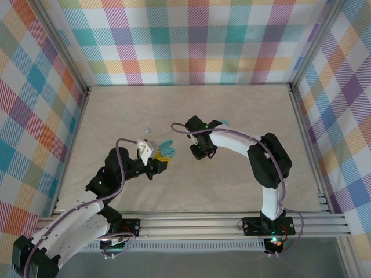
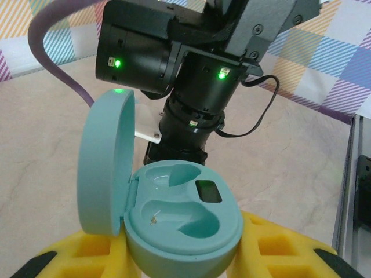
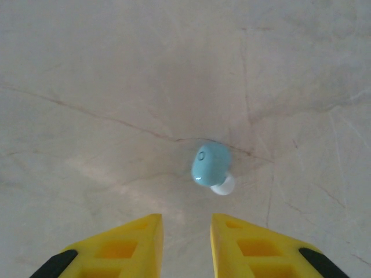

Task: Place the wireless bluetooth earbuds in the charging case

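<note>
The charging case (image 2: 185,220) is pale teal, with its lid (image 2: 107,162) swung open to the left and both of its moulded wells empty. My left gripper (image 2: 182,258) is shut on the case's base with its yellow fingers (image 2: 278,246) on either side. From above, the case (image 1: 166,146) is held at table centre by the left gripper (image 1: 157,157). One earbud (image 3: 211,165), blue with a white tip, lies on the table just ahead of my right gripper (image 3: 186,223), which is open and holds nothing. The right gripper (image 1: 200,152) hovers close to the right of the case.
Another small blue earbud (image 1: 147,130) lies on the table behind the left gripper. A pale blue object (image 1: 224,123) peeks out behind the right arm's wrist. The right arm's black wrist (image 2: 191,75) looms just beyond the open case. Plaid walls enclose the beige table (image 1: 116,110).
</note>
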{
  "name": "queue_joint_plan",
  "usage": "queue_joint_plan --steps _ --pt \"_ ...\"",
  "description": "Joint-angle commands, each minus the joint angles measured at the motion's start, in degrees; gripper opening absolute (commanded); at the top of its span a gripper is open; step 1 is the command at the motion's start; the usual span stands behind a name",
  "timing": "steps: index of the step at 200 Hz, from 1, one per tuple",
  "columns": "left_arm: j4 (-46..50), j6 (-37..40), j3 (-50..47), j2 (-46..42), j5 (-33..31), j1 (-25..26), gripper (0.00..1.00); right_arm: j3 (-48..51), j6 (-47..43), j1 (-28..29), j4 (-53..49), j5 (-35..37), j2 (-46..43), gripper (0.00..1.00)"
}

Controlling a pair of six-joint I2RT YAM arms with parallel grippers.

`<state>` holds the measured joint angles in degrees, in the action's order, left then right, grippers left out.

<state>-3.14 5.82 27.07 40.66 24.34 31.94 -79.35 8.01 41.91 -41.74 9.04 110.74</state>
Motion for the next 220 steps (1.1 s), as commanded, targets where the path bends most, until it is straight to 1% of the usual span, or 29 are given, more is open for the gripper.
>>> queue_joint_plan --steps 1,70,167,188,220 --pt "0.3 0.0 -1.0 -1.2 -0.3 0.1 0.14 -2.6 1.3 -0.3 0.4 2.1 2.0 0.29" --pt "-0.1 -0.2 -1.0 -0.9 -0.3 0.1 0.14 -5.4 1.0 -0.3 -0.1 3.0 4.9 0.30" --pt "0.6 -0.4 -1.1 -1.4 -0.3 0.1 0.15 -5.4 2.0 -0.3 -1.4 2.6 7.3 0.29" --pt "0.6 -0.4 -1.2 -1.3 -0.2 0.1 0.14 -5.5 2.0 -0.3 -1.8 2.5 7.8 0.27" --pt "0.7 -0.4 -1.3 -1.5 -0.3 0.1 0.14 -5.4 2.4 -0.4 -2.0 2.7 7.3 0.21"
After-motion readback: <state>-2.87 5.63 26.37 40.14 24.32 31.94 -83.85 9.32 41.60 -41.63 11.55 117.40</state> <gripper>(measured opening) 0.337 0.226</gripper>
